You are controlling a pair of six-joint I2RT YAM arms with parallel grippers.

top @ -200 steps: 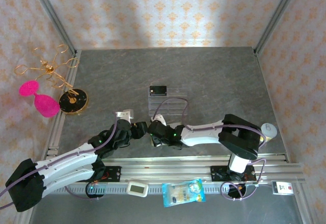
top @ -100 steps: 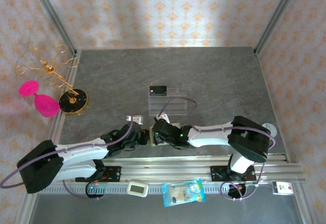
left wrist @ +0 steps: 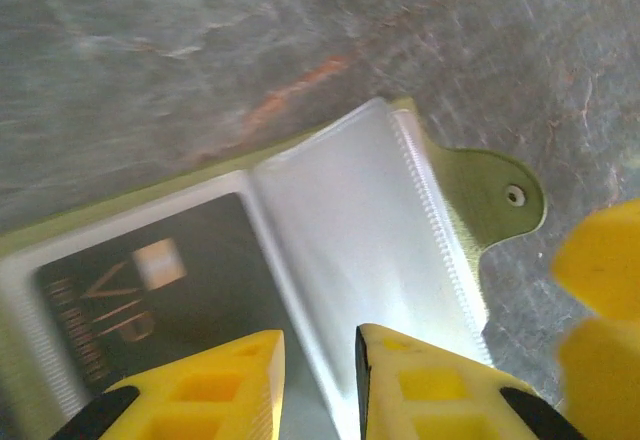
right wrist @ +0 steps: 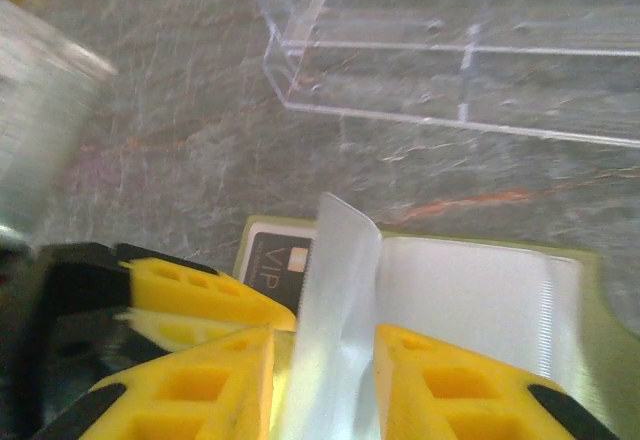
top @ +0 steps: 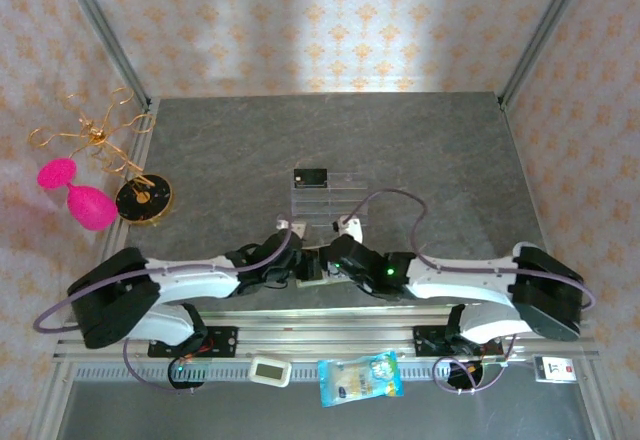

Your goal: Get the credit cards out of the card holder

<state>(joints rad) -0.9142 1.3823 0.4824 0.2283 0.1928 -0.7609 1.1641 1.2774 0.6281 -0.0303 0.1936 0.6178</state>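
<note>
Lying open near the near edge of the table (top: 430,150), about midway along it, the card holder (left wrist: 480,190) is showing its pale inner pockets. One dark credit card (left wrist: 150,300) marked VIP is sitting fully inside a pocket. One clear leaf (right wrist: 340,250) of the holder is standing up off the rest. The right hand (right wrist: 325,340) is straddling that leaf with its fingers narrowly parted; I cannot tell whether it is pinching the leaf or letting it go. The left hand (left wrist: 318,345) is hovering low over the holder's fold, its fingers a narrow gap apart and holding nothing. Just beyond the holder, the clear tray (right wrist: 450,60) is sitting toward the table's middle.

Compared with a second ago, the left arm is stretching flatter and further inward, the right arm has drawn back outward, and the two hands have slid a little rightward along the near edge. By my judgement the holder is being spread open and the card exposed, and one dark card is already out, in the clear tray.
</note>
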